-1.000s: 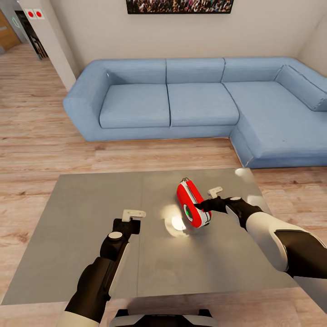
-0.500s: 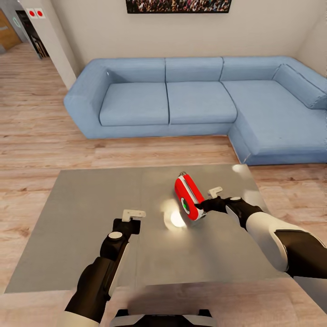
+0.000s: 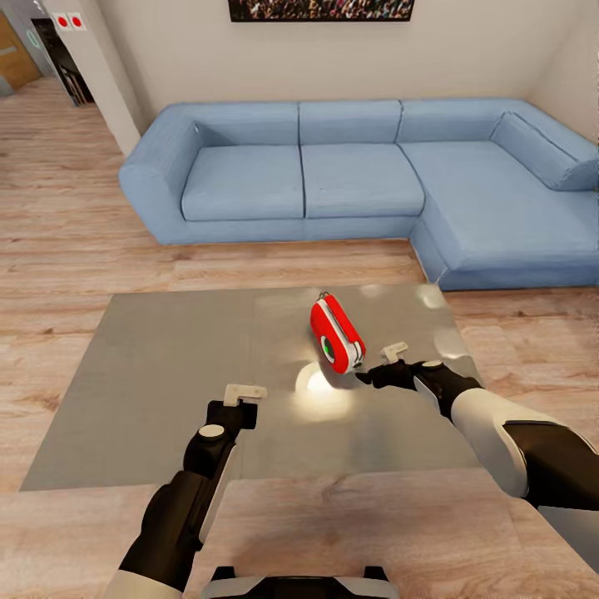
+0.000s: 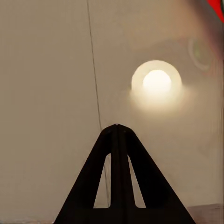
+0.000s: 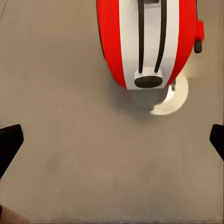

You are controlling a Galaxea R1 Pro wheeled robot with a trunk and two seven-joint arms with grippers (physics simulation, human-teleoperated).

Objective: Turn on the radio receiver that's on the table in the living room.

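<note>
The left gripper (image 3: 242,398) hangs over the near half of the table (image 3: 150,374), well short of the radio (image 3: 336,334), its two fingers pressed together into one point, as the left wrist view shows (image 4: 116,133). A bright round glare (image 3: 320,384) sits on the glossy top between that gripper and the radio. The right gripper (image 3: 378,366) hovers just short of the radio's near end, a little to its right, jaws spread wide with bare tabletop between the fingertips (image 5: 10,140) and nothing held. The radio stands on its edge on the table's far half, right of the seam, its green-ringed dial (image 3: 329,345) facing the near left; in the right wrist view (image 5: 147,39) its white trim and a dark knob face the camera. Beyond the table lies plank floor (image 3: 75,241), then the blue sofa (image 3: 349,179) against the wall, with a framed picture (image 3: 320,8) above it.
</note>
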